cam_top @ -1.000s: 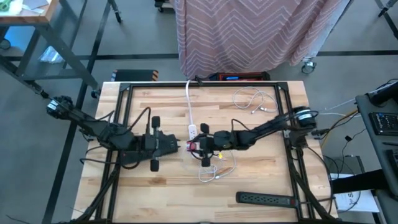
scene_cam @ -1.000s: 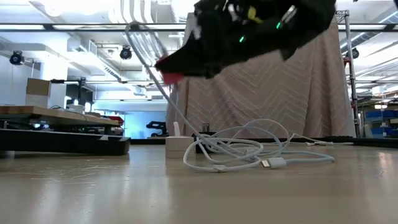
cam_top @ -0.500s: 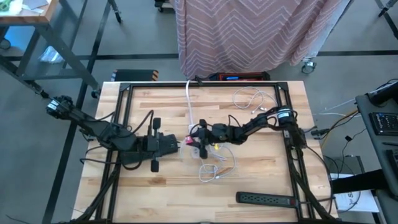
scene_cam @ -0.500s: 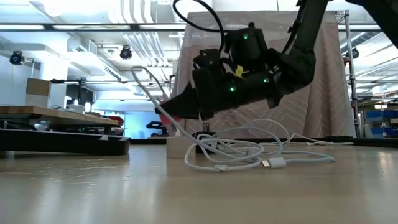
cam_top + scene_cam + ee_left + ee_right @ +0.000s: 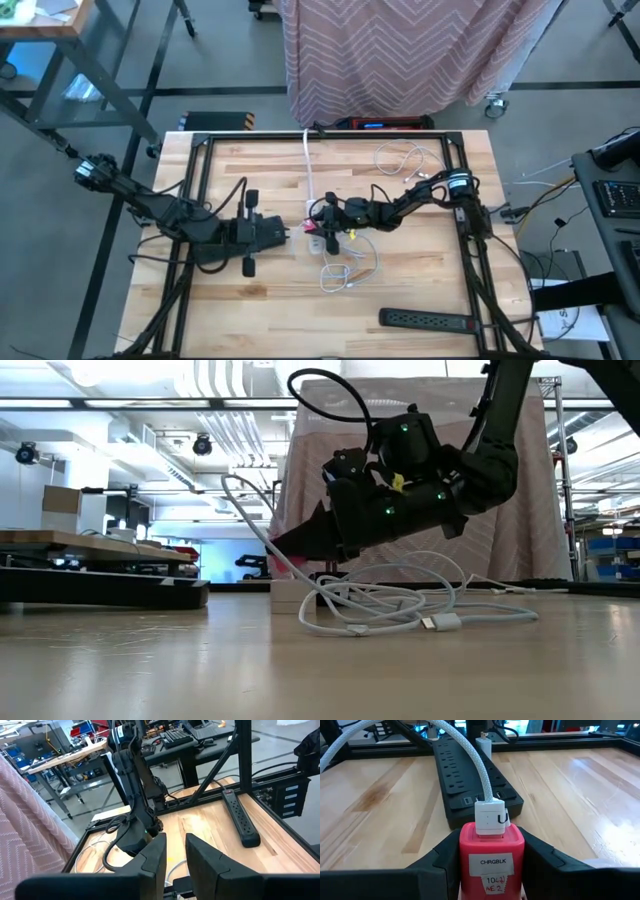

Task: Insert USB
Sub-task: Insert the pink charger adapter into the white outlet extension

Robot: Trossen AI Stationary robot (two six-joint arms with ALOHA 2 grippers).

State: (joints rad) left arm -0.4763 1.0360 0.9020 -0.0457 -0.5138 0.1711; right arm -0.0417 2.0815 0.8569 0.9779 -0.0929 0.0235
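Observation:
A red charger block [image 5: 491, 851] labelled CHRGBLK sits between the fingers of my right gripper [image 5: 312, 228], near the table's middle. A white USB plug [image 5: 491, 818] is seated in the block's front end. Its white braided cable [image 5: 232, 485] arches up and away, then falls to a loose coil [image 5: 385, 600] on the table. In the low view the block's tip [image 5: 285, 557] hangs just above a white power strip lying on the table. My left gripper [image 5: 290, 232] hovers close by on the left, raised, with a narrow gap between its fingers [image 5: 159, 854] and nothing in it. My right gripper pinches the red block by its two side faces [image 5: 464, 857], one finger [image 5: 440, 862] on each side. The fingers come from the table's right, slanting a little downward. The block's plug end points away from the gripper, and the block is lifted clear of the table.
A black power strip [image 5: 470, 777] with USB ports at its near end lies straight ahead of the right gripper, a white plug [image 5: 483, 746] standing at its far end. Another strip [image 5: 430, 320] lies at the near right. A second white cable [image 5: 400, 160] is coiled at the far right.
My right gripper has sunk from high above the table to just over it, carrying the red block with the cable still plugged in. Its wrist has rolled somewhat on the way. The cable's loop has come down with it.

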